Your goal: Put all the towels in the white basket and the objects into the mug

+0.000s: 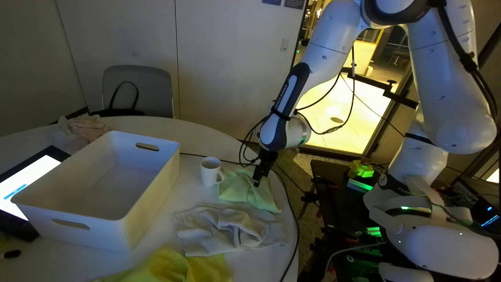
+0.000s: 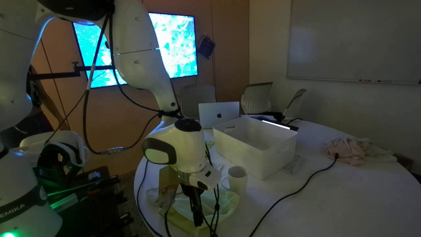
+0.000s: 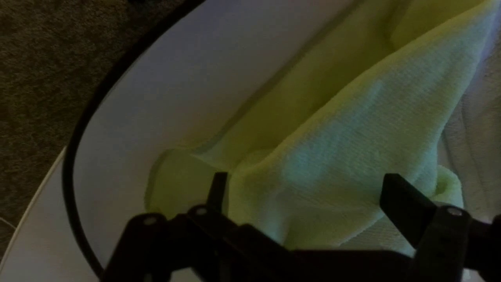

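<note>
The white basket [image 1: 98, 235] stands on the round table, also in an exterior view [image 2: 243, 158]; its visible inside is bare. The white mug [image 1: 210, 172] stands upright beside it, also in an exterior view [image 2: 237, 179]. A pale green-yellow towel [image 1: 235, 188] lies crumpled by the mug, and fills much of the wrist view [image 3: 332, 156]. My gripper [image 1: 257, 181] points down over this towel, its fingers [image 3: 305, 180] open with towel below and between them; contact is unclear. A grey-white towel [image 1: 227, 231] and a yellow towel [image 1: 176, 268] lie nearer that camera. Pinkish cloths [image 1: 88, 127] lie behind the basket.
A black cable [image 3: 72, 164] runs along the table edge, another crosses the table [image 2: 296, 192]. A lit screen [image 1: 27, 184] lies beside the basket and a laptop [image 2: 218, 113] stands behind it. A small dark object [image 1: 11, 253] lies at the left.
</note>
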Robot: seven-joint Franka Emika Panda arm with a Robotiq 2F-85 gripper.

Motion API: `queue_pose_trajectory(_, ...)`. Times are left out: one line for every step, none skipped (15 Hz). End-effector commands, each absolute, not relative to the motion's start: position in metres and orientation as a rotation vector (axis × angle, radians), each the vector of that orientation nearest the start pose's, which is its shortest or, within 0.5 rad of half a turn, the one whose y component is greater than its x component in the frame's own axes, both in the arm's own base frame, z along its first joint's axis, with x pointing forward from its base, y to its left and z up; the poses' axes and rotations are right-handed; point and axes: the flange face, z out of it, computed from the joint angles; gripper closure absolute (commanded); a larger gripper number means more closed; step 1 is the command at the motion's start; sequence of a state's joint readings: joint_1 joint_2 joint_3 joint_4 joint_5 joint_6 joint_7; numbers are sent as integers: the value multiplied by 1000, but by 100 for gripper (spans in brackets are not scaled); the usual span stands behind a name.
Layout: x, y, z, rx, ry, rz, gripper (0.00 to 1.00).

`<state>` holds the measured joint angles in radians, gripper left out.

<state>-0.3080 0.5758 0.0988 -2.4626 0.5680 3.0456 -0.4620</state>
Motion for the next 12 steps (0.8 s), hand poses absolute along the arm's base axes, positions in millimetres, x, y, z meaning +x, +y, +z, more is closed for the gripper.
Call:
queue_pose_trajectory(433, -132, 57, -2985, 543, -82, 0)
queue_pose_trajectory(434, -133, 54, -2982, 550, -82, 0)
queue_pose_trajectory(435, -134, 51, -2979, 554, -80, 0)
queue_pose_trajectory(436, -134, 49, -2976, 558, -78, 0)
queue_pose_trajectory(436, -135, 47, -2974, 561, -78, 0)
queue_pose_trajectory(436, -134, 46, -2972, 563, -77, 0)
queue_pose_trajectory(436, -134, 46, -2968, 564, -77, 0)
queue_pose_trajectory(437, -133, 47, -2965, 559, -79, 0)
queue_pose_trajectory(437, -131, 48, -2966, 556, -84, 0)
queue_pose_trajectory(437, -129, 50, -2966, 551, -88, 0)
queue_pose_trajectory(437, -127, 53, -2969, 547, -94, 0)
queue_pose_trajectory(438, -124, 56, -2969, 540, -97, 0)
